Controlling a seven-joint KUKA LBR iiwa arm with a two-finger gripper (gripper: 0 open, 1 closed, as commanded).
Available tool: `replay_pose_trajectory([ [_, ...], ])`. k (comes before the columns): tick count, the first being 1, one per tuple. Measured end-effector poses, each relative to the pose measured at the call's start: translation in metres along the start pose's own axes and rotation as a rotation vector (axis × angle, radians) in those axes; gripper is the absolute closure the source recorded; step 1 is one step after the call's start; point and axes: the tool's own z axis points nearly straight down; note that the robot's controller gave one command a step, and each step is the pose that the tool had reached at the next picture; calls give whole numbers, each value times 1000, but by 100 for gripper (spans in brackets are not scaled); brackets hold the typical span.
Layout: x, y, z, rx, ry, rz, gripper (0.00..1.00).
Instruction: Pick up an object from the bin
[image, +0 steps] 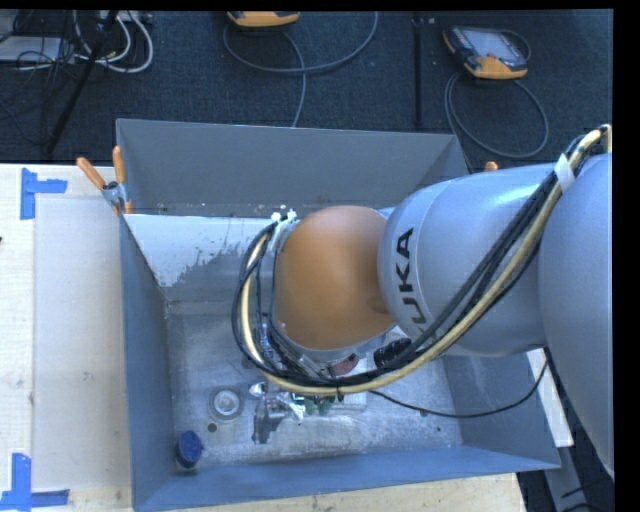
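Round grey cap (226, 403) lies beside the tool (268, 420) the arm (480, 270) half hides

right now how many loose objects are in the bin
2: a round silver metal ring left of the tool, a small blue cap in the lower-left corner. The arm may hide others.

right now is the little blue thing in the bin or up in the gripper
In the bin: the blue thing lies on the floor in the lower left corner, apart from the gripper.
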Motion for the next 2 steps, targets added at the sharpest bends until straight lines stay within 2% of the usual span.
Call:
replay_pose_trajectory([
  [1,-44,-44,98,-2,-8,3,0],
  [2,-44,-42,93,-5,-10,4,100],
])
